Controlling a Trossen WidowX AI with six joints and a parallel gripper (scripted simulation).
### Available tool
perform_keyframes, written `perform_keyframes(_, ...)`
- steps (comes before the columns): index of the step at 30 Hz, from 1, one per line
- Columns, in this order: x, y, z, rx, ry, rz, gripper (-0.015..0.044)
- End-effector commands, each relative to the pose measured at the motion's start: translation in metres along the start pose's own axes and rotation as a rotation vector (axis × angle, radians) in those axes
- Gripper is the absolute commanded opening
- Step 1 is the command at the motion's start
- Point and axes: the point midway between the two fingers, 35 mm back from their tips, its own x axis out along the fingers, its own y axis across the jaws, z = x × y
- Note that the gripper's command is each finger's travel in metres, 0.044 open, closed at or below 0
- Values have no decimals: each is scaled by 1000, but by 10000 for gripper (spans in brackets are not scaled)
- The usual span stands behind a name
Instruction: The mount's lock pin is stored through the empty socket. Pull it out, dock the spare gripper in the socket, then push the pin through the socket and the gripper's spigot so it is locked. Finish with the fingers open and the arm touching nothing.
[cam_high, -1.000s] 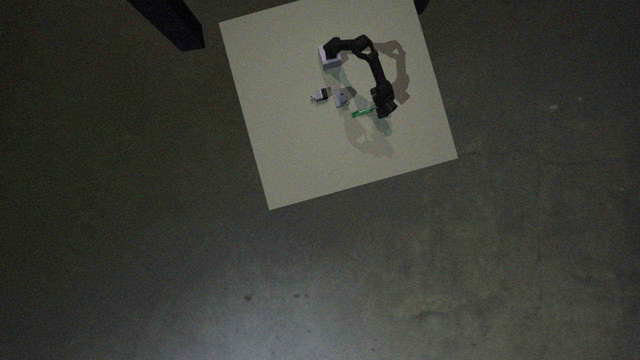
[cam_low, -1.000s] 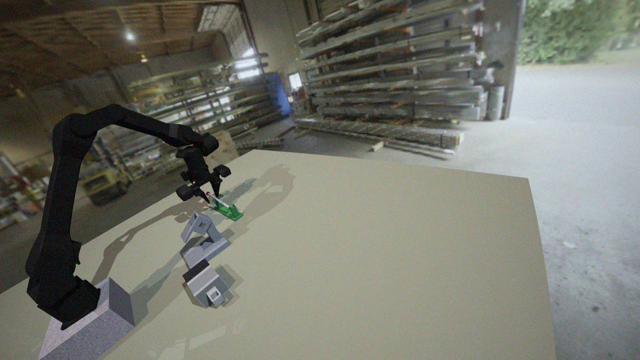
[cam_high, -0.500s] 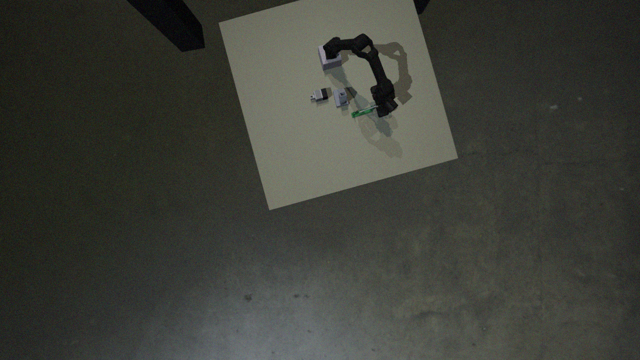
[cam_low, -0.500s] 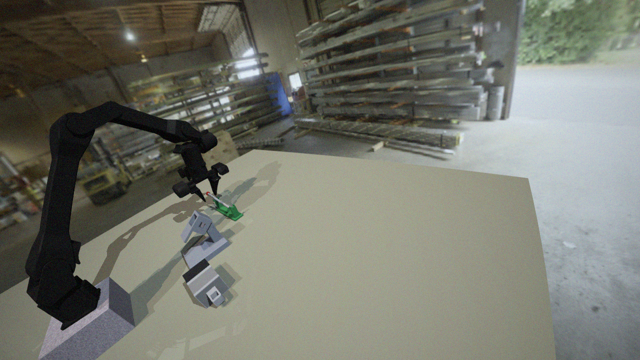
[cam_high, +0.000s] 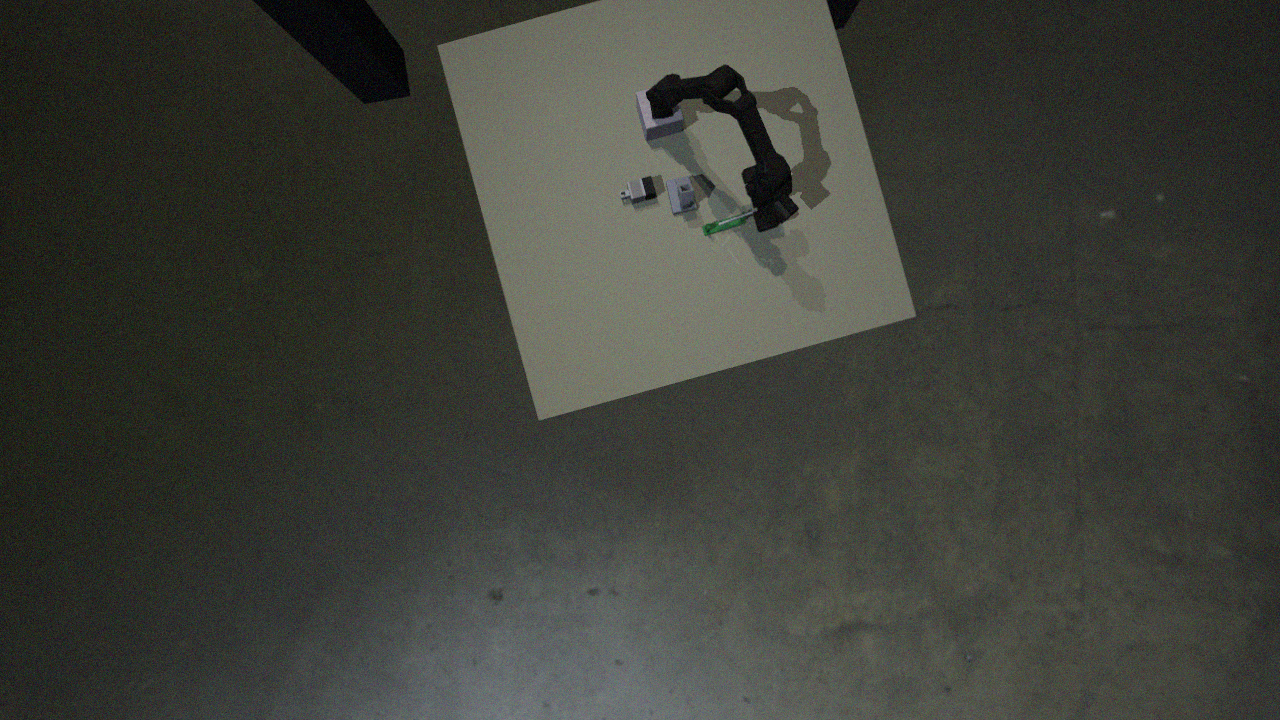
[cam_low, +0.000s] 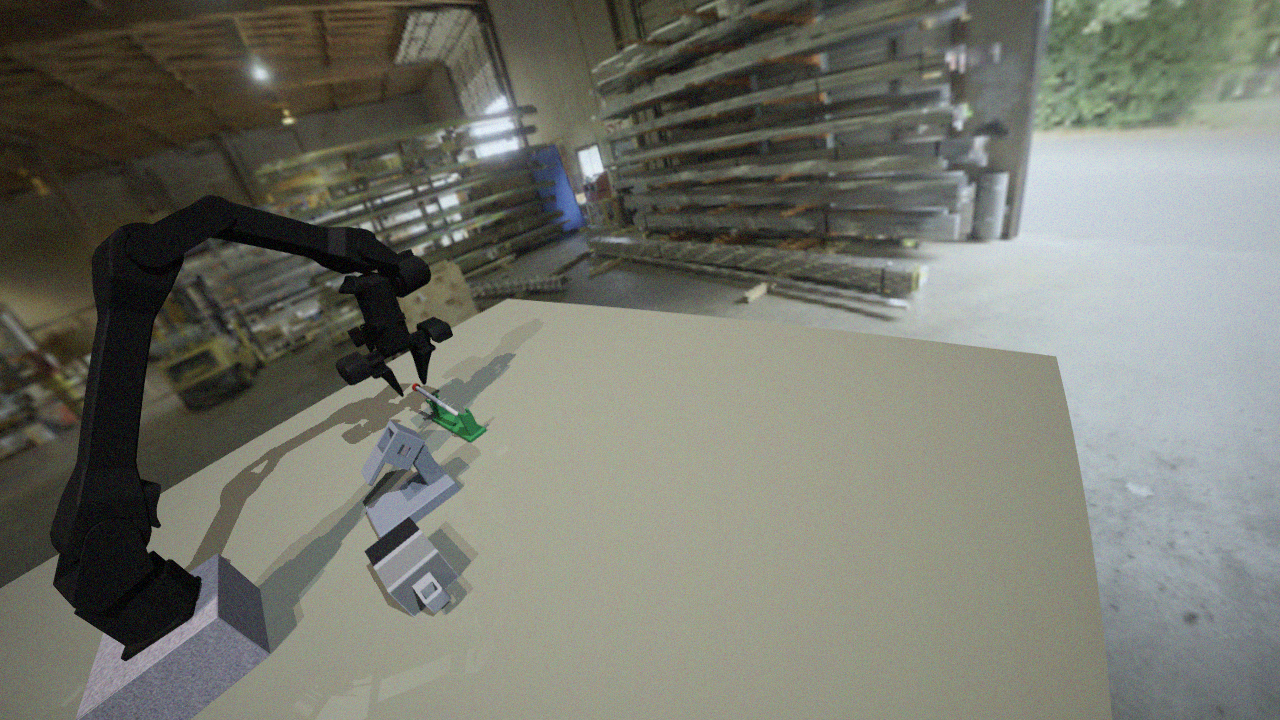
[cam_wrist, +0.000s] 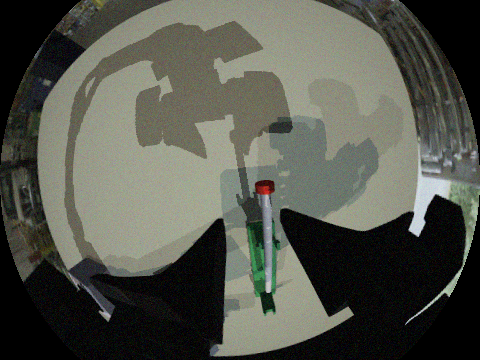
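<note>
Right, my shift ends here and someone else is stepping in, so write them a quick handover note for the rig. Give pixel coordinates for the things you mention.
Pincer (cam_low: 412, 390) (cam_wrist: 252, 219): open, holding nothing, just above the pin's red-capped end.
Lock pin (cam_low: 437, 399) (cam_wrist: 267, 240): out of the mount, lying along the green cradle (cam_high: 708, 231) (cam_low: 474, 431) (cam_wrist: 256, 255).
Mount (cam_high: 673, 198) (cam_low: 429, 504): standing, its socket empty.
Spare gripper (cam_high: 640, 189) (cam_low: 407, 565): on the table beside the mount, undocked.
Done: pin pulled.
Left: dock the spare gripper, push the pin through socket and spigot, finish open and touching nothing.

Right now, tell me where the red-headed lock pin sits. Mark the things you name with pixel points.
The lock pin (cam_high: 736, 216) (cam_low: 438, 401) (cam_wrist: 267, 242) lies on the green cradle (cam_high: 712, 229) (cam_low: 470, 430) (cam_wrist: 256, 250), beyond the grey mount (cam_high: 675, 198) (cam_low: 435, 497) in the exterior view.
</note>
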Motion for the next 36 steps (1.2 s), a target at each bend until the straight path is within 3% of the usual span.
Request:
perform_keyframes(1, -10, 0, 2, 0, -1, -2, 200)
perform_keyframes(21, -39, 7, 4, 6, 14, 32, 200)
perform_keyframes(26, -30, 7, 3, 7, 15, 35, 331)
perform_keyframes(32, -88, -5, -40, -20, 16, -48, 180)
perform_keyframes(36, -97, -5, -47, -23, 18, -61, 180)
